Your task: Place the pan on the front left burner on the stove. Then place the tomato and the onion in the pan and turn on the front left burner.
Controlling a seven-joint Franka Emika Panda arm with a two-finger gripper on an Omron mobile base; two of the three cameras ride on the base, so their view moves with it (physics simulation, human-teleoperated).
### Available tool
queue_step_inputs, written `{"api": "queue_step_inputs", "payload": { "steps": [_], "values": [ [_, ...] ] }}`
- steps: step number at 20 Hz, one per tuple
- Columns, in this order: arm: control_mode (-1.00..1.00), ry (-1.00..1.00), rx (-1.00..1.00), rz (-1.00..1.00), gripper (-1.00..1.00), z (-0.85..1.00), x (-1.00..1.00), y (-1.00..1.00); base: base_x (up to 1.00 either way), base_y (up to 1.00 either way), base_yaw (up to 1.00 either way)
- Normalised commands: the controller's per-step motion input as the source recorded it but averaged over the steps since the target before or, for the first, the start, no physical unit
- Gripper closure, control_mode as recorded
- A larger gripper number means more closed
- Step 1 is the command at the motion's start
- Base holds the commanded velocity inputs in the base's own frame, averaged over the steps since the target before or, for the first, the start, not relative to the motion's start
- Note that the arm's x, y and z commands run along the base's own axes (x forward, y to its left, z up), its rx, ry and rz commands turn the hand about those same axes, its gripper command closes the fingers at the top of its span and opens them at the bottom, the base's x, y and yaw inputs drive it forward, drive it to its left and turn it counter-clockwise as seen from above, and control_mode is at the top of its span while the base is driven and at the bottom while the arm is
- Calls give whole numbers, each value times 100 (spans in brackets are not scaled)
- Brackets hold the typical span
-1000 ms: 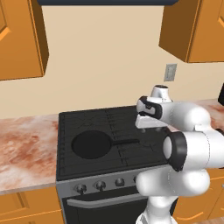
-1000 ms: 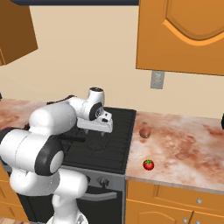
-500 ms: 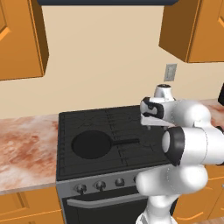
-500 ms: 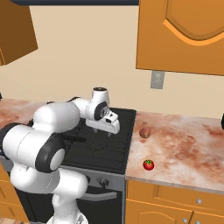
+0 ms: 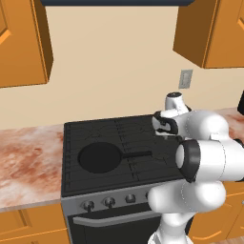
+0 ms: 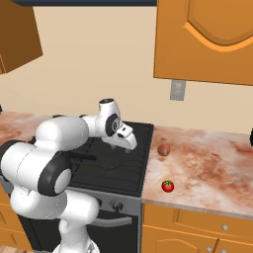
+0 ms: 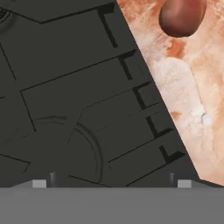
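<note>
The black pan (image 5: pixel 100 157) lies flat on the front left burner (image 5: pixel 75 180) of the stove (image 5: pixel 119 128), its long handle (image 5: pixel 138 155) pointing right. My gripper (image 5: pixel 166 129) (image 6: pixel 123 147) hangs open over the right side of the cooktop, to the right of the handle's end, with nothing between its fingers. In the hand view the fingertips (image 7: pixel 39 183) stand wide apart over the dark grate. The brownish onion (image 6: pixel 163 149) (image 7: pixel 181 15) rests on the counter just right of the stove. The red tomato (image 6: pixel 168 186) sits nearer the counter's front edge.
Marbled counter (image 6: pixel 207 163) runs on both sides of the stove. Round knobs (image 5: pixel 108 201) line the grey front panel above the oven handle (image 5: pixel 114 219). Orange wall cabinets (image 6: pixel 207 39) hang overhead, and an outlet (image 6: pixel 177 90) is on the wall.
My hand has swung right across the cooktop, away from the pan handle and closer to the stove's right edge. The pan, onion and tomato have stayed put.
</note>
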Motion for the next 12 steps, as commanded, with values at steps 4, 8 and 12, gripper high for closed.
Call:
{"api": "queue_step_inputs", "payload": {
  "steps": [4,8,12],
  "values": [
    [-100,-7,-4,-13,-100,0,0,-31,0,0,0],
    [-100,-1,0,-9,-100,0,13,-36,0,0,0],
    [-100,0,0,-6,-100,0,29,-36,0,0,0]
  ]
}}
